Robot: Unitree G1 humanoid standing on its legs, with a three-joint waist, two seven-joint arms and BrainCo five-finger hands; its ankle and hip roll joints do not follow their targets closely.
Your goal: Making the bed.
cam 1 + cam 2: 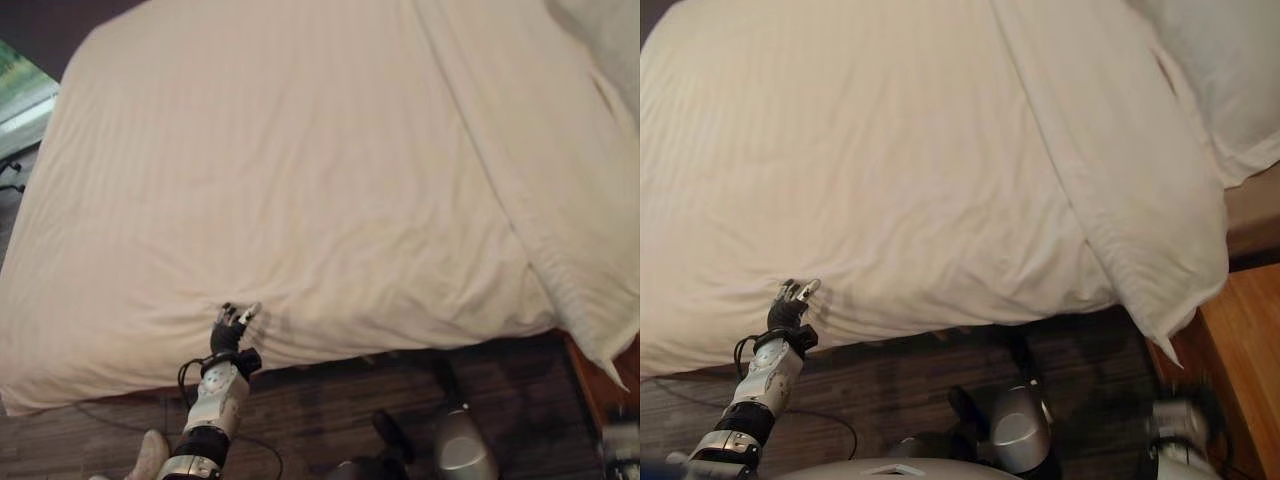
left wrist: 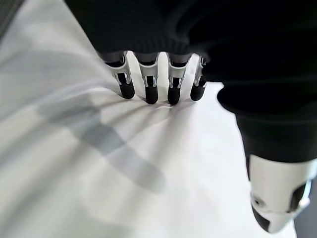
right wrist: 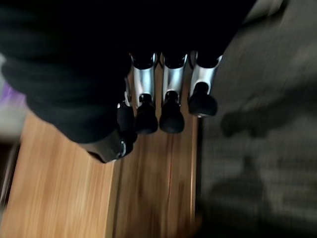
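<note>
One white duvet (image 1: 300,180) with faint woven stripes covers nearly the whole bed (image 1: 90,385) in the head views, spread fairly flat from 9 o'clock across to about 3 o'clock. A long fold (image 1: 480,150) runs from 12 o'clock down toward 4 o'clock, and beyond it the cover hangs off the bed's near right corner (image 1: 1170,340) in a loose point over the dark floor (image 1: 330,410). A white pillow (image 1: 1220,80) lies at 1 o'clock, beside the folded edge.

At about 7 o'clock the left hand (image 1: 232,328) rests against the near edge of the duvet, where the cloth rolls over the side of the bed. Its fingers (image 2: 151,91) are fairly straight and side by side, dark tips pressing into the white cloth, with small creases fanning out from them; the thumb (image 2: 277,198) stands apart, clear of the fabric. It grips nothing, simply pushing on the cover.

The right hand (image 3: 163,106) shows in its own wrist view, fingers hanging loosely together and holding nothing, above a wooden board (image 3: 74,193) that sits beside the dark floor.
</note>
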